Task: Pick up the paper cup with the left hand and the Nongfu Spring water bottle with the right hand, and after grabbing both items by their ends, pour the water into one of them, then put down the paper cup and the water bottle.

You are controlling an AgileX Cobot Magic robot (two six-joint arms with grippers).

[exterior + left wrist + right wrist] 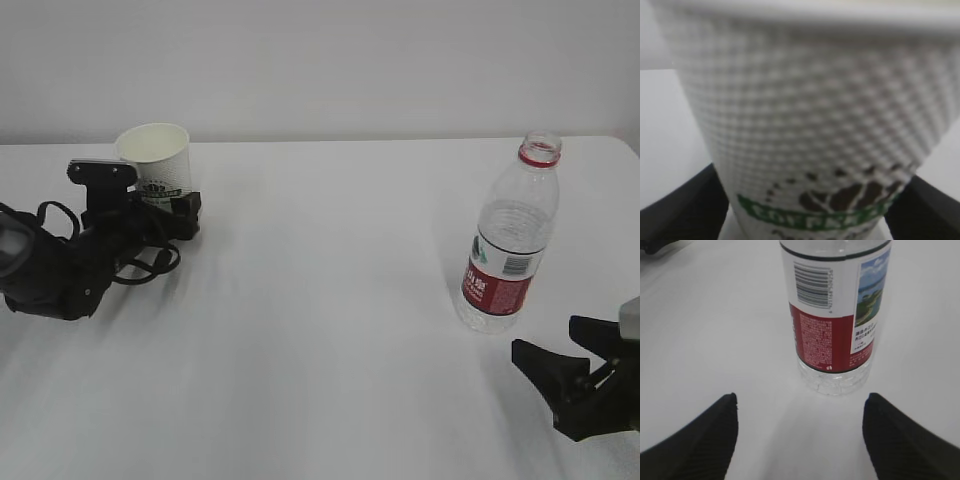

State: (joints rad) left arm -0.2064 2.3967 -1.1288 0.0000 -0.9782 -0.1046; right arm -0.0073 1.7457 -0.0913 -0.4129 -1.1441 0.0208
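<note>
One paper cup (156, 158), one bottle (512, 238), two claws

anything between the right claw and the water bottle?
Nothing. In the right wrist view only bare white table lies between the open right claw and the water bottle; the exterior view shows the same gap.

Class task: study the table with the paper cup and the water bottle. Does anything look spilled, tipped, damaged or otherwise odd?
Nothing stands out. The small white ribbed paper cup and the clear plastic water bottle with the red-and-white label both stand upright and undamaged, and the white table shows no spill.
</note>
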